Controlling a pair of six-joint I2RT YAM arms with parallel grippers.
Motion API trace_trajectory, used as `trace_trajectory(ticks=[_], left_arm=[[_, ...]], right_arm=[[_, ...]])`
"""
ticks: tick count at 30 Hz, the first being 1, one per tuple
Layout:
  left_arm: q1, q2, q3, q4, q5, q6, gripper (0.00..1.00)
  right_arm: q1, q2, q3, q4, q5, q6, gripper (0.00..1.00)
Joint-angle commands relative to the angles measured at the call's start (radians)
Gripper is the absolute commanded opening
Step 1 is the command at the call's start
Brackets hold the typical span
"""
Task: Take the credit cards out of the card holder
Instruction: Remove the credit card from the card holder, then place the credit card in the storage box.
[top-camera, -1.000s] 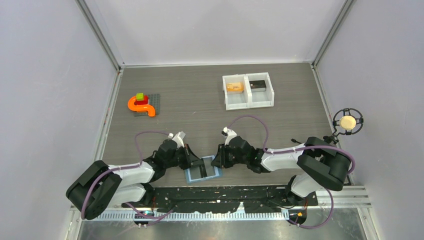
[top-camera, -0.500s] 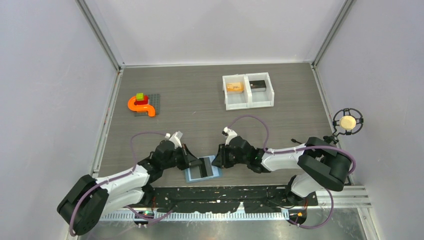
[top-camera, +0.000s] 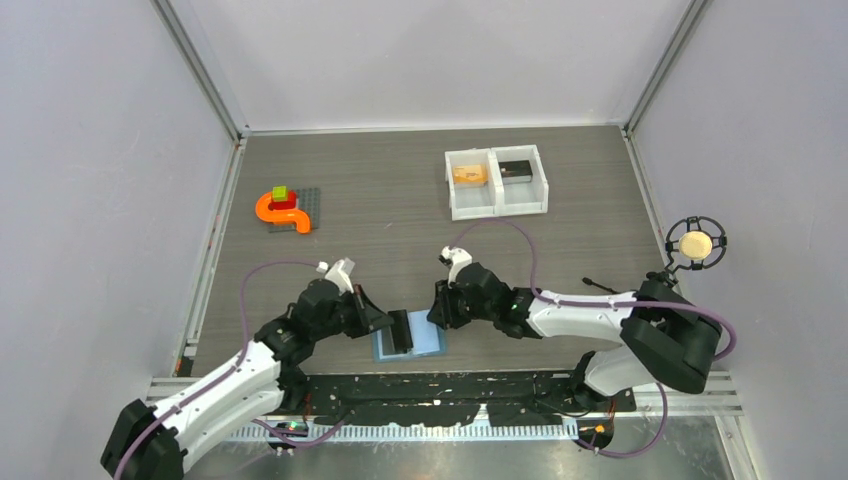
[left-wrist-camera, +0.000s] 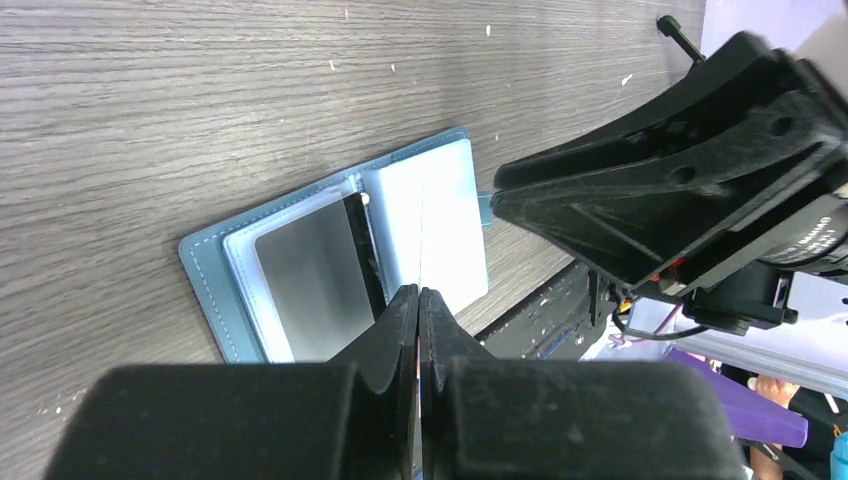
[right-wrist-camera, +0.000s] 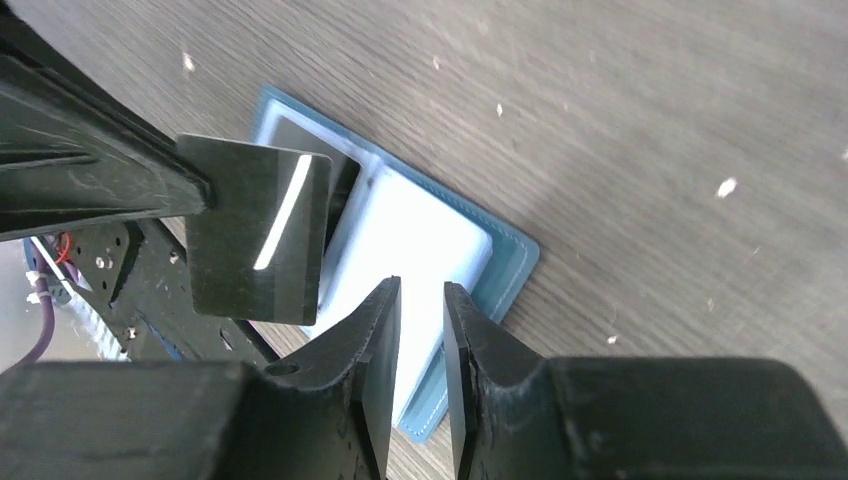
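Presently left gripper (left-wrist-camera: 418, 295) pinches black card (right-wrist-camera: 255, 230) above wallet (right-wrist-camera: 430, 235); right gripper (right-wrist-camera: 421, 290) narrow, grip unclear; next, lift card clear

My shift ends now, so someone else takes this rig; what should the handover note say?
Left gripper: shut on a dark card, held above the open card holder.
Right gripper: low over the holder's right page, jaws nearly together, grip unclear.
In view: an orange object and a black one lie in separate compartments of the white tray.
Left: set down the held card; check the grey pocket, which may hold another.
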Motion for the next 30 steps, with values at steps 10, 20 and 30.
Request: trace_trajectory(ticks=[10, 20, 30], left_arm=[[-0.002, -0.251, 0.115, -0.259, -0.077, -0.137, 0.00], [-0.001, -0.381, 0.119, -0.359, -0.173, -0.398, 0.00], [-0.001, -0.396, 0.136, -0.397, -0.162, -0.541, 0.00]], right_arm=[[0.115, -0.329, -0.177, 0.528, 0.025, -0.753, 0.39], [0.317, -0.345, -0.198, 0.522, 0.005, -1.310, 0.58], [0.444, -0.191, -0.155, 0.548, 0.219, -1.468, 0.60]])
